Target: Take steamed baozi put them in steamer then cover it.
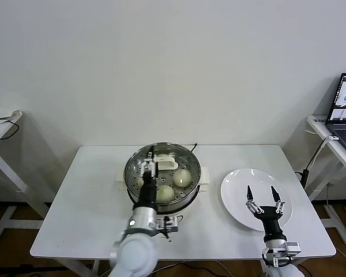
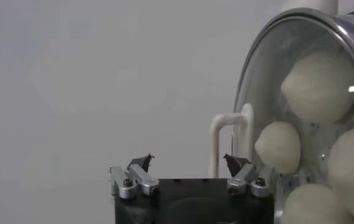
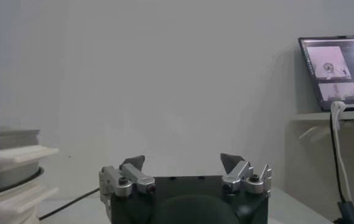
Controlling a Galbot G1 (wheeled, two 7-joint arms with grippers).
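Hovering open and empty over the steamer (image 1: 162, 171) beside the lid's handle, the left gripper (image 1: 149, 165) has the glass lid between it and the steamed baozi (image 1: 182, 177) inside. The right gripper (image 1: 264, 199) waits spread, empty, above the plate (image 1: 236, 190).

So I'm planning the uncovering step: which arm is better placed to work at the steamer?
Probably the left: its end effector hangs open over the steamer and its buns. The right end effector hovers open above the empty plate.
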